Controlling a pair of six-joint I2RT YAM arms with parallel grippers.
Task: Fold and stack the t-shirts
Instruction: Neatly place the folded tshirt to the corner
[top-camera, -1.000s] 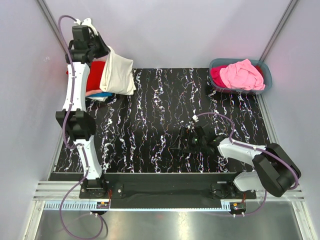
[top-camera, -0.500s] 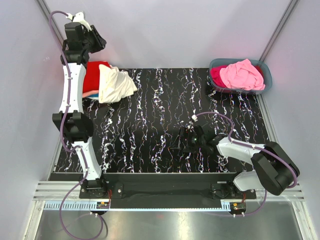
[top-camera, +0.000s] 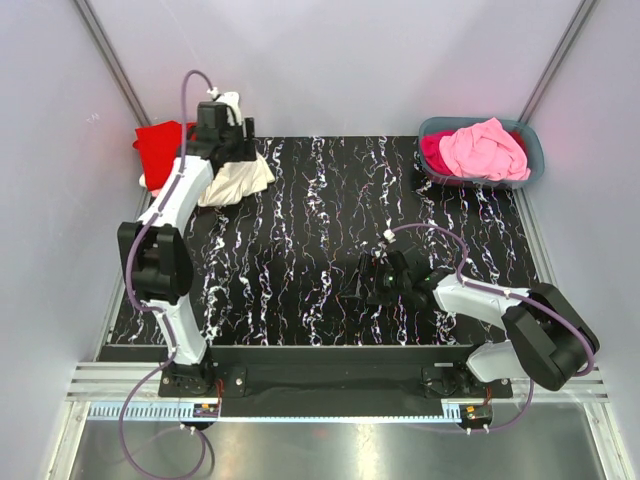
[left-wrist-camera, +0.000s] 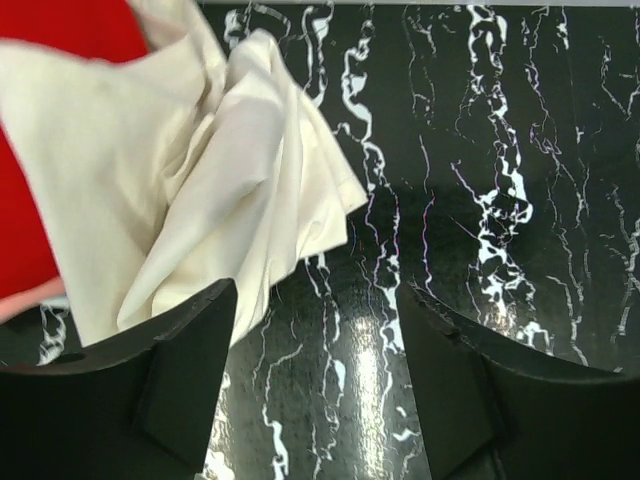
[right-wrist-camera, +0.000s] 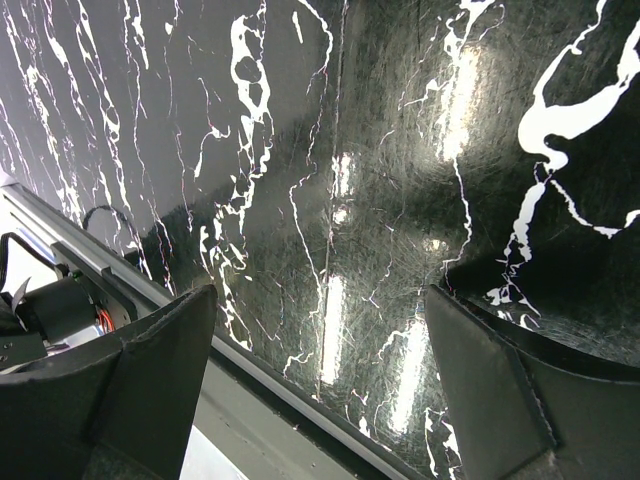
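A crumpled cream t-shirt (top-camera: 237, 180) lies at the table's back left, partly over a red t-shirt (top-camera: 160, 148). My left gripper (top-camera: 240, 145) hovers well above the cream shirt's far edge. In the left wrist view it (left-wrist-camera: 315, 385) stands open with only bare table between its fingers (left-wrist-camera: 190, 370); the cream t-shirt (left-wrist-camera: 190, 170) lies up and left of them, beside the red t-shirt (left-wrist-camera: 25, 220). A pink t-shirt (top-camera: 485, 148) and a magenta one (top-camera: 434, 150) fill the tub. My right gripper (top-camera: 362, 283) rests low over the table's near middle, open and empty (right-wrist-camera: 320, 390).
The grey-blue tub (top-camera: 530, 165) stands at the back right corner. A sliver of salmon cloth (left-wrist-camera: 25, 300) shows under the red shirt. The table's near edge and metal rail (right-wrist-camera: 240, 400) run close under the right gripper. Grey walls enclose the table on three sides.
The left gripper has let go of the cream t-shirt, which dropped crumpled beside the red one. The left arm swung right and lower with jaws opened. The right arm has barely moved.
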